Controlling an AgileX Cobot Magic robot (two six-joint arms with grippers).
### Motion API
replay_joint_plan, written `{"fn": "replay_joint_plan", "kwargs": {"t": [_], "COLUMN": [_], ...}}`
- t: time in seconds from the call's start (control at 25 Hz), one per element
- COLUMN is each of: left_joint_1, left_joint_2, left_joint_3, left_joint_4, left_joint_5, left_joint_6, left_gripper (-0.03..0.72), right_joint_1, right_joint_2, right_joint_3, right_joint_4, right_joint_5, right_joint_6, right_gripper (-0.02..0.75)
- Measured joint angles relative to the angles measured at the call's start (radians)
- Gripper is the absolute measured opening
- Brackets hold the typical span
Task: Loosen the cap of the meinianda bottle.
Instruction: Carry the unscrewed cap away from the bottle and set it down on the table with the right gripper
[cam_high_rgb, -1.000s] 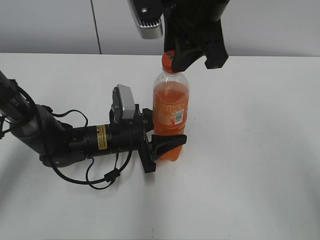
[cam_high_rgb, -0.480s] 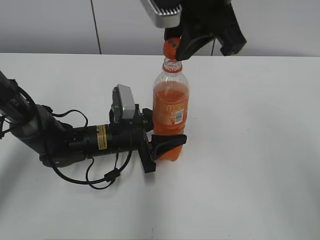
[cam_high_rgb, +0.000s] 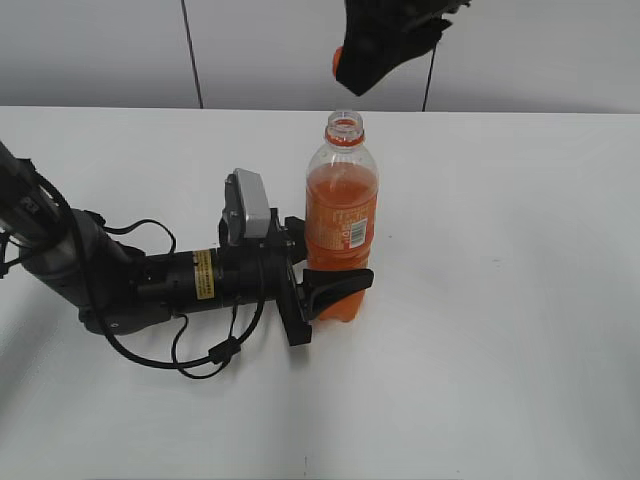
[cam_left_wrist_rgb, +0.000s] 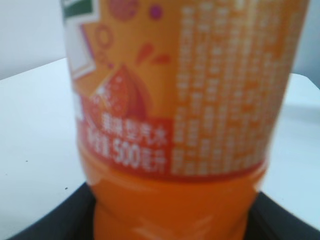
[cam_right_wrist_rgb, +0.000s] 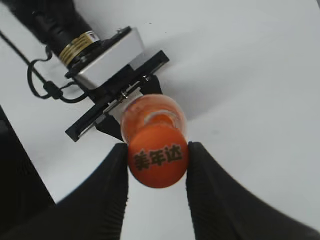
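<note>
The meinianda bottle stands upright near the centre of the white surface, its ribbed lower body clamped in the left gripper, whose jaws reach in from nine o'clock. A second ago the cap sat on the neck. Now it rides clear above the open mouth at twelve o'clock, pinched in the right gripper; judging by this, loosening is complete, indeed overshot.
</note>
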Motion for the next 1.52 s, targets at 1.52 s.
{"fn": "replay_joint_plan", "kwargs": {"t": [1.52], "left_joint_1": [0.000], "left_joint_2": [0.000], "left_joint_3": [0.000], "left_joint_4": [0.001], "left_joint_5": [0.000], "left_joint_6": [-0.001], "left_gripper": [0.395], "right_joint_1": [-0.368], "right_joint_2": [0.268], "right_joint_3": [0.571], "right_joint_4": [0.064], "right_joint_5": [-0.605], "right_joint_6": [0.318], "right_gripper": [0.269]}}
